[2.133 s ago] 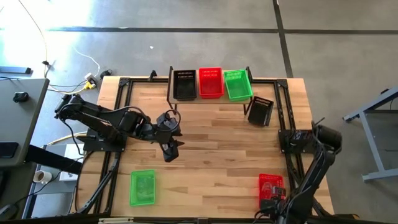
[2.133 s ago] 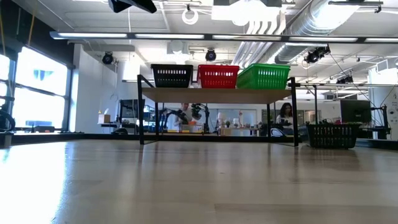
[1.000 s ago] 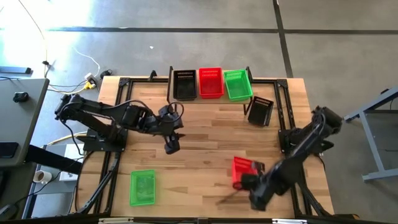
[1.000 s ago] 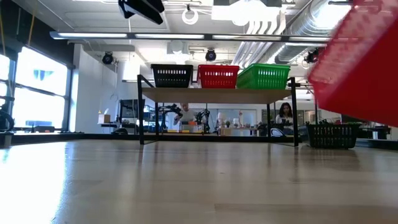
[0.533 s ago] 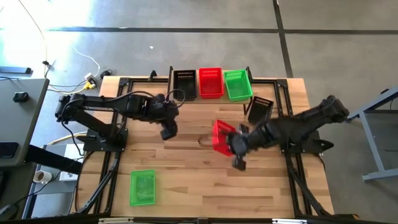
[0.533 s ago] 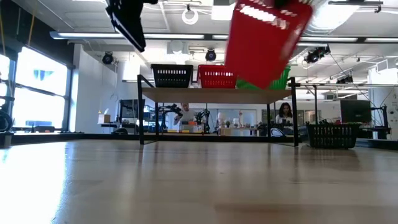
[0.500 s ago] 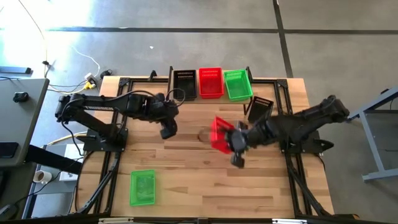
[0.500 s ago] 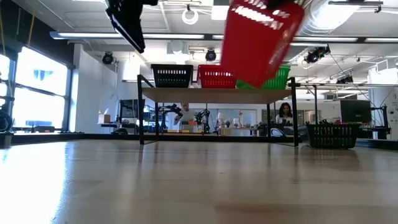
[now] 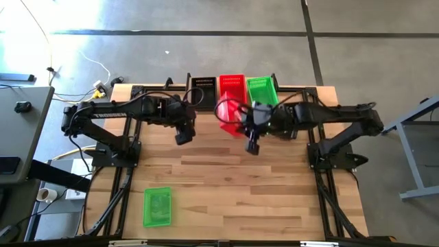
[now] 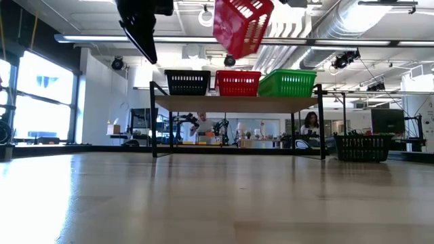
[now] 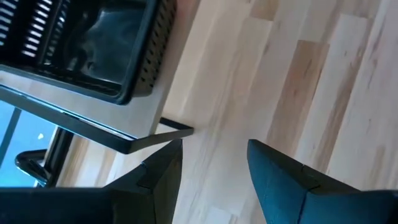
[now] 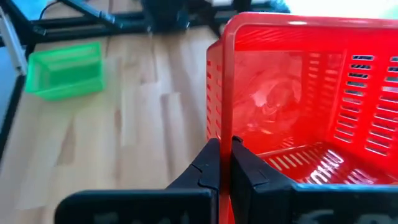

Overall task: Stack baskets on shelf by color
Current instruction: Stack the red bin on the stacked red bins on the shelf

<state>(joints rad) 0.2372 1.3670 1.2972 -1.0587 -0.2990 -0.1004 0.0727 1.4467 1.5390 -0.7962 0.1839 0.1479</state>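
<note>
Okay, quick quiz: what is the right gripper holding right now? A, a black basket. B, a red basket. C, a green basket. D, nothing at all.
B: the right gripper is pinched on the wall of a red basket, and the low view shows that red basket tilted in the air above the shelf.

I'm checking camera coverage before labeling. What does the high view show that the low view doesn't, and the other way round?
Only the high view shows the green basket lying on the table near its front edge. Only the low view shows the room behind, with a person beyond the shelf, and a dark basket at the right. Both show a red basket aloft near the shelf, whose top carries black, red and green baskets.
</note>
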